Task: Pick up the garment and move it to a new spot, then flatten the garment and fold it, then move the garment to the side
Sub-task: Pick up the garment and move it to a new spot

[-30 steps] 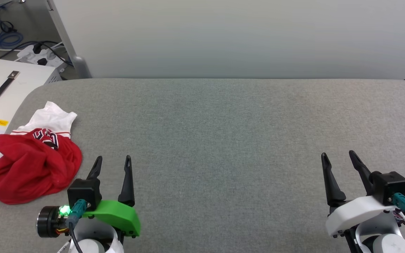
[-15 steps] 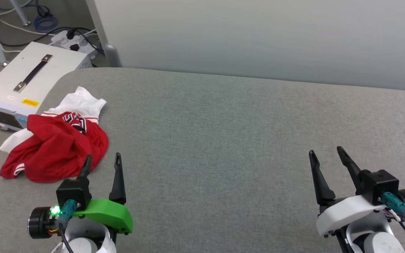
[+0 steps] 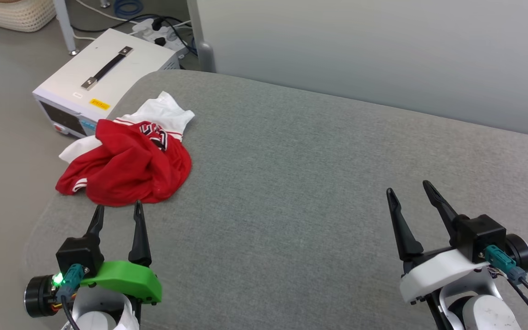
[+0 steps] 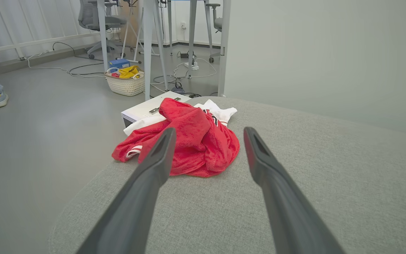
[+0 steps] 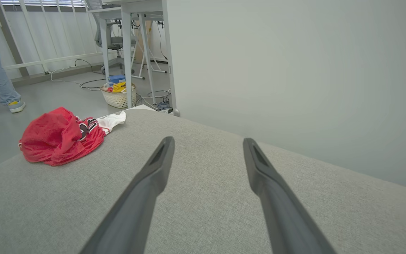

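Holding left gripper (image 3: 118, 205) wide open, empty, just short of the crumpled red T-shirt (image 3: 126, 169); right gripper (image 3: 407, 186) equally agape, well apart. Heaped at the grey padded surface's (image 3: 291, 183) corner, 1 sleeve overhanging: risks sliding toward the white instrument case (image 3: 108, 78) if nudged.

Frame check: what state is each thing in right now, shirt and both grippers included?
Red soft-fabric T-shirt with white sleeves: crumpled in a heap, unfolded, at the left end of the grey table.
Left gripper: open, empty, aimed at the shirt.
Right gripper: open, empty, far from the shirt.
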### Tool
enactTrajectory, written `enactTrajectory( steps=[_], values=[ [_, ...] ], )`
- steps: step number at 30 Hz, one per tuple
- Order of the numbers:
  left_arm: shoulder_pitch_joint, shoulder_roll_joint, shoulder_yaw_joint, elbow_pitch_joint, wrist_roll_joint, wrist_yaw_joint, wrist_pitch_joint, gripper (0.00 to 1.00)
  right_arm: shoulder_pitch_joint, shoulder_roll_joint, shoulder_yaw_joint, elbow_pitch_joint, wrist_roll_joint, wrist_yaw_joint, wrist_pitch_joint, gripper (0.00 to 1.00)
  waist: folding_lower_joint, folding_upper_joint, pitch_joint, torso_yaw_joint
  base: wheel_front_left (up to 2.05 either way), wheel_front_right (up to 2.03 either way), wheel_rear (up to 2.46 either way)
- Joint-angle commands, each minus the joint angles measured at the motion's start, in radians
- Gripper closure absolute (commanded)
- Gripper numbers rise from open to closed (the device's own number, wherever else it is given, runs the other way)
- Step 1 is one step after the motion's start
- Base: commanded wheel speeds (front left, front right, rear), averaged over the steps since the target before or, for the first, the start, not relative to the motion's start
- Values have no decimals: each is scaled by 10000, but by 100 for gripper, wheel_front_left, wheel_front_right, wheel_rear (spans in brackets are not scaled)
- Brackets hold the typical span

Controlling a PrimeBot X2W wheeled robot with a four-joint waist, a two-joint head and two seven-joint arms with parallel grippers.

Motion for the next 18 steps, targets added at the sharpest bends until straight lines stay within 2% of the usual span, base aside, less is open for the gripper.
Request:
enactTrajectory(
  steps=[1,18],
  values=[
    [-142,51,57,53,-95,-48,-109,0,-187,-32,85,-73,-61,46,-128,0,-1,0,77,479,0,0,0],
    [-221,63,305,242,-357,-111,-469,0,-414,-40,585,-266,-108,56,-291,0,-1,0,223,1870,0,0,0]
  ],
)
